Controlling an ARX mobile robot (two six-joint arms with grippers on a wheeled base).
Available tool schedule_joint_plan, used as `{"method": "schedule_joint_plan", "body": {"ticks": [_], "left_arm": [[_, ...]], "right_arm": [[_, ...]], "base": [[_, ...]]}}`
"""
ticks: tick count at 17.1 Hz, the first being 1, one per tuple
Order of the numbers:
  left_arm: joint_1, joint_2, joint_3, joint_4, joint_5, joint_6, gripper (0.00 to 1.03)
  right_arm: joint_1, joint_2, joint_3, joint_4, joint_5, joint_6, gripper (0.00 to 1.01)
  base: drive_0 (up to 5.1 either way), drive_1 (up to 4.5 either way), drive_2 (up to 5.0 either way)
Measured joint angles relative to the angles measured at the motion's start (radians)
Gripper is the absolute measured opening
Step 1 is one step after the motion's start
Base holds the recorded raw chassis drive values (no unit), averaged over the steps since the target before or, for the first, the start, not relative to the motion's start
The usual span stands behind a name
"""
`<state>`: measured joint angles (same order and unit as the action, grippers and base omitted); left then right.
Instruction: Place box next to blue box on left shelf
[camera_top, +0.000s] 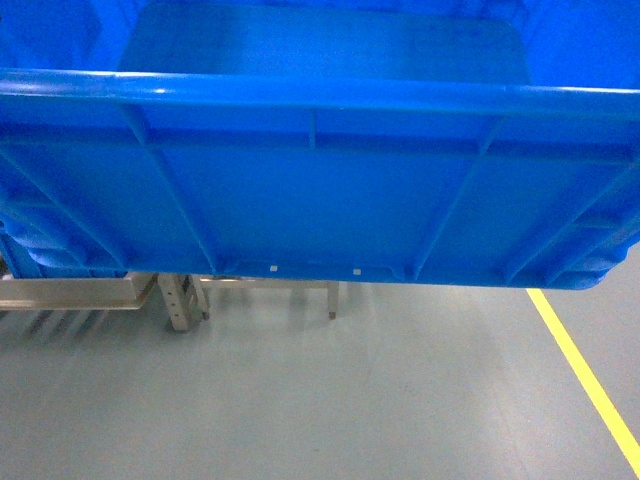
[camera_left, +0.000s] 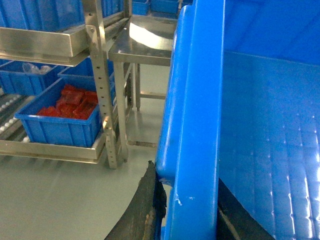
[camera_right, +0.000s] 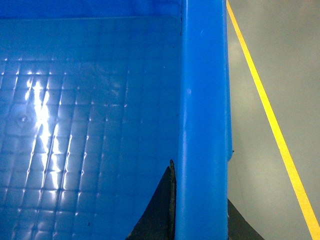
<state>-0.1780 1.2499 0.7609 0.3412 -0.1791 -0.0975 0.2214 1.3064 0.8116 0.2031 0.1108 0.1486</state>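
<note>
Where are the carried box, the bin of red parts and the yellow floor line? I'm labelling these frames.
box (camera_top: 320, 200): head view, ribbed near wall.
bin of red parts (camera_left: 60, 131): left wrist view, front wall.
yellow floor line (camera_right: 270, 115): right wrist view, mid-stripe.

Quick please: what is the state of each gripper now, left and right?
Left gripper: closed on the rim of the blue crate, one finger on each side of it.
Right gripper: closed on the crate's opposite rim in the same way.

No readable text, labels or numbers anywhere. None on the box (camera_top: 320, 190). None on the shelf (camera_left: 45, 45) at ten o'clock.
</note>
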Motion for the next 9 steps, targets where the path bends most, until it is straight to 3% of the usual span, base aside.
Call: {"method": "schedule_joint_plan", "body": {"ticks": [2,7,9], "left_arm": [[0.000,0.000,0.000,0.001,-0.001,0.000,0.14],[0.000,0.001,-0.001,0.008,0.000,-0.002,0.14],[-0.003,0.000,-0.001,0.003,0.000,-0.002,0.14]], "right_arm": [[0.000,0.000,0.000,0.001,-0.001,0.000,0.08],[0.000,0.000,0.000,0.011,-0.001,-0.004,0.08],[-0.002,-0.002,0.000,0.003,-0.001,-0.003,0.08]], "base": [[0.0,4.20,-4.1],[0.0,0.00,0.0],[-4.9,2.53,2.5]]}}
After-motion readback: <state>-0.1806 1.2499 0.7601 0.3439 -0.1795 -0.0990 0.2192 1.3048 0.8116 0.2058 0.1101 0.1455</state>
